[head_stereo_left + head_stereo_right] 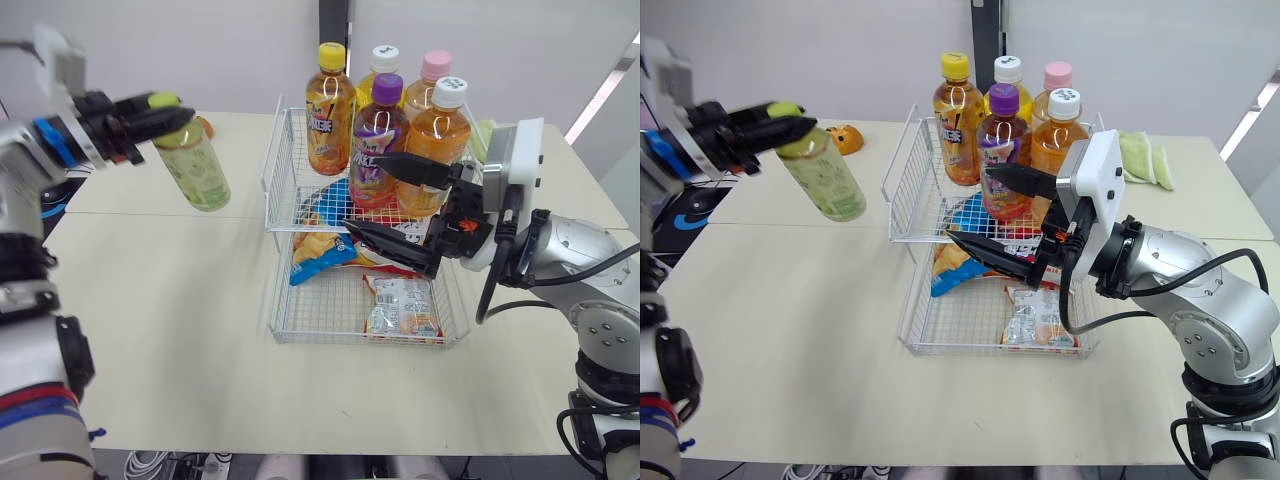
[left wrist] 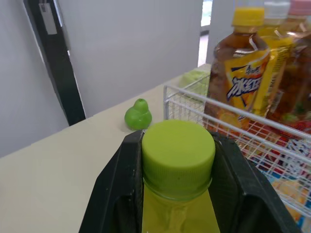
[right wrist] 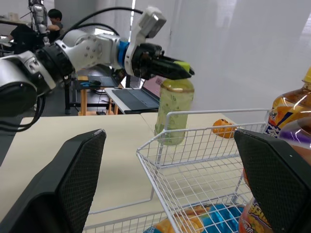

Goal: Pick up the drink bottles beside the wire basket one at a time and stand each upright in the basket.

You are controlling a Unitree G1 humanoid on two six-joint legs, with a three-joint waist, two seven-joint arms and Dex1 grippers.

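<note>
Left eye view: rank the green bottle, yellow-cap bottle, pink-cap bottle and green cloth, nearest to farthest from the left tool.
1. green bottle, gripped in the left tool.
2. yellow-cap bottle, basket left rear.
3. pink-cap bottle, basket right rear.
4. green cloth, beyond the basket's right.

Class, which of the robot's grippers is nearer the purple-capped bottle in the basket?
Right. The right gripper is open just in front of the purple-capped bottle; the left gripper holds a green bottle left of the basket.
</note>
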